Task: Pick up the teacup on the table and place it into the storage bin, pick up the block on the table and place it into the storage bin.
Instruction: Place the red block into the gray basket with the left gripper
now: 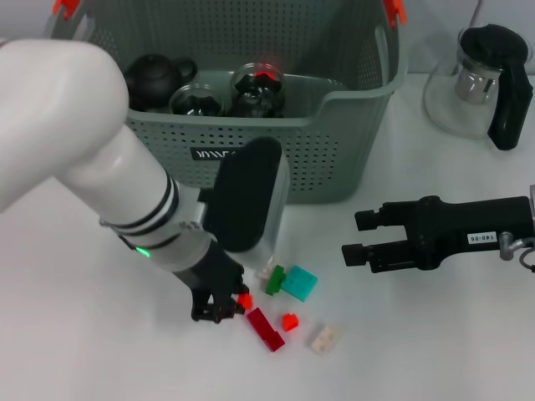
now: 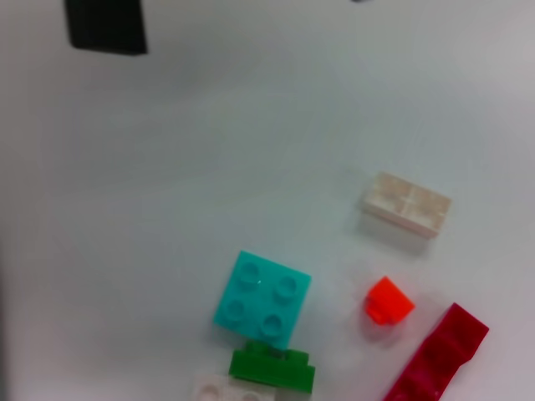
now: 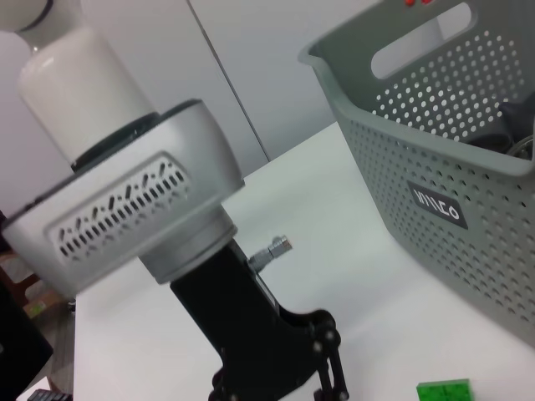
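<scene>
White tabletop fills the head view, with the storage bin standing at the back, dark teapots and glass pieces inside it. A glass teapot with a black handle sits to the bin's right. The left gripper is down at the table in front of the bin, its fingers pinched on a small red block. Just beside it lie a green block, a teal block, a dark red bar, another red stud and a whitish block. The right gripper hovers well apart to the right, its fingers spread.

From the left wrist, the teal block touches the green block; the whitish block lies apart.

From the right wrist, the left arm's wrist housing stands beside the storage bin.
</scene>
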Controlling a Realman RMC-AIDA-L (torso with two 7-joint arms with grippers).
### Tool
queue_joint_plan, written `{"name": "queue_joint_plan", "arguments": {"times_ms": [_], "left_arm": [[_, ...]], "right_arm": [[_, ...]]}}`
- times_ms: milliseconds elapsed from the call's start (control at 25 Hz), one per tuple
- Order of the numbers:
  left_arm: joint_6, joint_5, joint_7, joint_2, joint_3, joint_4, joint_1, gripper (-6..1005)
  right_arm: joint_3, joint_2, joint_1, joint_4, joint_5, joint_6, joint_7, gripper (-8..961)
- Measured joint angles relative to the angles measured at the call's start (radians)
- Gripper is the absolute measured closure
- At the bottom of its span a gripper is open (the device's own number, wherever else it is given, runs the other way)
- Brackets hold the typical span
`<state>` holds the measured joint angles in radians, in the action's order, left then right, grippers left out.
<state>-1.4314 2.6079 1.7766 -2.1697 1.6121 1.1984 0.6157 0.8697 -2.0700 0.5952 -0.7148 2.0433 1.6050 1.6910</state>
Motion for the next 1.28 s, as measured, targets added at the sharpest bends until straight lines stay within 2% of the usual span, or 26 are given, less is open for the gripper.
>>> {"name": "queue_joint_plan", "arguments": {"times_ms": [120,320,480,640,760,880,1000,1160,1280], "left_arm": [[-0.037,0.007,0.022,0.002,-0.057,0.046,-0.001,819],[-0.176,-0.014,0.044,0.001,-0.259,0.167,-0.006,810],[-0.341,-0.113,0.064,0.003,-0.473,0.259,0.007,803],[-0.491,-0.260,0.128,0.010,-0.732,0.338,0.072,796],[-0.512,-0.377,0.198,0.034,-0.876,0.347,0.132,791],[-0.386,-0.417,0.258,0.065,-0.903,0.295,0.169,785],[-0.189,-0.387,0.293,0.093,-0.853,0.198,0.191,780],[0.035,-0.335,0.335,0.114,-0.796,0.075,0.208,773],[0.107,-0.328,0.355,0.127,-0.791,0.010,0.221,767]], "right_arm": [[0.000,0.002,-0.001,0.000,0.000,0.001,0.000,130],[0.000,0.003,-0.002,0.000,0.000,0.005,-0.001,129],[0.000,0.006,-0.005,0.001,0.000,0.007,-0.001,130],[0.000,0.007,-0.005,0.001,0.000,0.007,-0.001,130],[-0.001,0.007,-0.004,0.002,0.000,0.008,-0.001,131],[-0.001,0.006,0.000,0.002,0.000,0.007,-0.001,131],[-0.001,0.004,0.003,0.002,0.000,0.007,-0.001,129],[0.002,0.004,0.005,0.002,0.001,0.007,-0.001,130],[0.003,0.003,0.006,0.002,0.001,0.007,-0.001,131]]}}
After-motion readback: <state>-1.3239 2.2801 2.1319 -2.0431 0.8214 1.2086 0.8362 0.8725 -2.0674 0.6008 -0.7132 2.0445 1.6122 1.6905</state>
